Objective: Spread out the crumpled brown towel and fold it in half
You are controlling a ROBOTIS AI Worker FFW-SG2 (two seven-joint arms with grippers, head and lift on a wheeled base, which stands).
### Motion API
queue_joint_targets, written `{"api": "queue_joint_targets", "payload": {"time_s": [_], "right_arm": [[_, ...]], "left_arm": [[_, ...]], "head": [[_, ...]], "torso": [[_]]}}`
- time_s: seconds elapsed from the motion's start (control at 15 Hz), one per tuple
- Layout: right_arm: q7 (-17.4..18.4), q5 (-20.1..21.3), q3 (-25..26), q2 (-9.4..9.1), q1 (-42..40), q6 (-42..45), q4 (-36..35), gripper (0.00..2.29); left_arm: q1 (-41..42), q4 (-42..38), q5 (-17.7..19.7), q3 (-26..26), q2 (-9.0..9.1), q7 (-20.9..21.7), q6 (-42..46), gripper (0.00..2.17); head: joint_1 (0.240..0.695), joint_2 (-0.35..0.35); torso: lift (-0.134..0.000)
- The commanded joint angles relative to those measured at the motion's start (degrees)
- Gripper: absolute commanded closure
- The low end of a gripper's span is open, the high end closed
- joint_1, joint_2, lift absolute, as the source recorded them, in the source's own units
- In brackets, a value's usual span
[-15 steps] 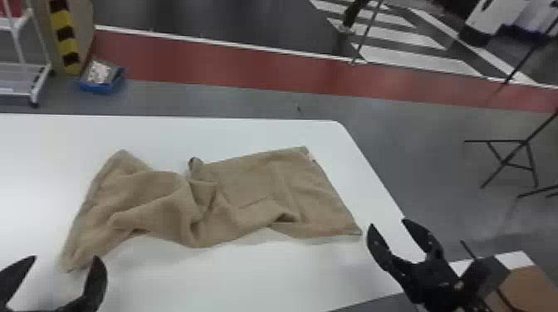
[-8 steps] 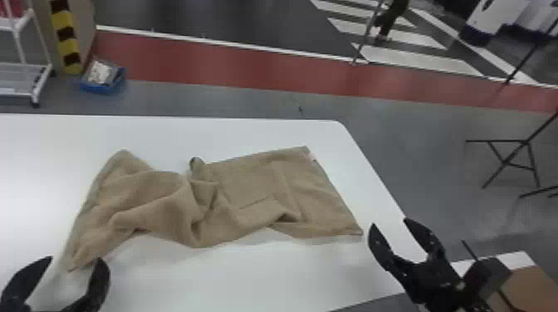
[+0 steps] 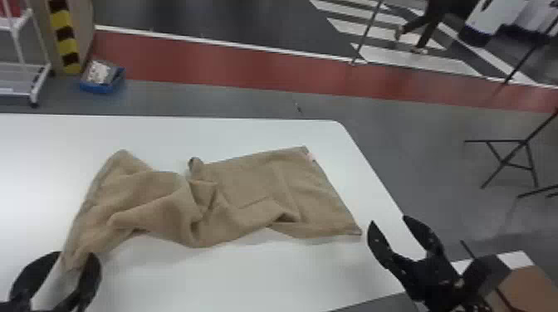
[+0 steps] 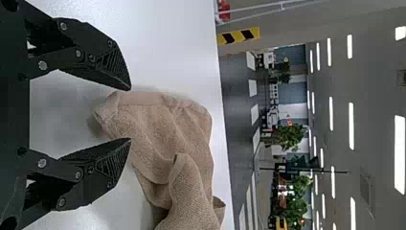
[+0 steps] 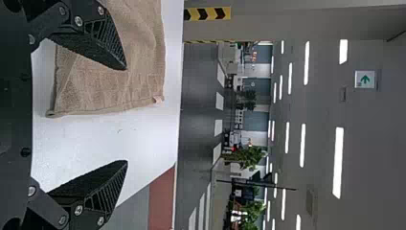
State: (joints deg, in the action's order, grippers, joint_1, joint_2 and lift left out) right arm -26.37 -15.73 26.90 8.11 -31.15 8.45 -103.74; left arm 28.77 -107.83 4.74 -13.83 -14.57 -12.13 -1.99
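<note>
2 corners of the brown towel [image 3: 257, 186] were close to the robot's grippers, but neither was held. The left gripper [image 3: 75, 255] had its fingers about half open and closing, with the near left corner [image 4: 103, 115] between them and nothing pinched. The right gripper [image 3: 389, 220] was wide open and empty too, just beside the near right corner [image 3: 355, 231]. The towel lay on the tabletop [image 3: 216, 282], close to its right edge, all bunched in the middle.

The left pinch could go wrong if the fingers shut too high, because that corner looked low and thin. They might get air, or a tiny bit that would slip out. Too low, and they could bump the tabletop. The right fingers might miss, since they looked a bit off to the side. A pull by only 1 gripper would likely drag the whole towel and leave the lump [image 3: 199, 220] in. Too much pull to the right could slide cloth over the right edge. Folding over the lump would make it fat and crooked.
</note>
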Motion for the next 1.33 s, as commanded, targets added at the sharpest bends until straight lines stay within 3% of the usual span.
{"api": "queue_joint_targets", "payload": {"time_s": [0.0, 0.27, 0.4, 1.0, 1.13, 1.27], "right_arm": [[0.0, -0.09, 0.17, -0.02, -0.05, 0.02, -0.33, 0.21], [0.0, -0.09, -0.01, -0.11, -0.05, 0.02, -0.24, 0.21], [0.0, -0.44, 0.08, -0.11, -0.05, 0.02, -0.15, 0.21], [-0.09, -0.53, -0.01, -0.29, -0.05, 0.2, 0.38, 0.21], [-0.09, -0.53, -0.01, -0.29, -0.05, 0.2, 0.38, 0.21], [-0.09, -0.88, -0.01, -0.29, 0.04, 0.55, 0.64, 0.21]], "left_arm": [[0.23, -0.45, -0.26, 0.21, -0.02, 0.0, -0.97, 0.6], [0.32, -0.36, -0.43, 0.12, -0.02, 0.0, -1.14, 0.6], [0.32, -0.45, -0.52, 0.12, 0.07, -0.09, -1.14, 1.01], [0.32, -0.45, -0.52, -0.05, 0.07, 0.09, -1.84, 1.0], [0.32, -0.45, -0.52, -0.05, 0.34, -0.79, -1.84, 1.7], [0.41, -0.98, -0.52, 0.12, 0.25, -1.14, -1.14, 1.72]], "head": [[0.695, -0.337], [0.695, -0.336], [0.695, -0.336], [0.695, -0.339], [0.695, -0.34], [0.695, -0.339]], "torso": [[-0.125], [-0.125], [-0.125], [-0.125], [-0.125], [-0.125]]}}
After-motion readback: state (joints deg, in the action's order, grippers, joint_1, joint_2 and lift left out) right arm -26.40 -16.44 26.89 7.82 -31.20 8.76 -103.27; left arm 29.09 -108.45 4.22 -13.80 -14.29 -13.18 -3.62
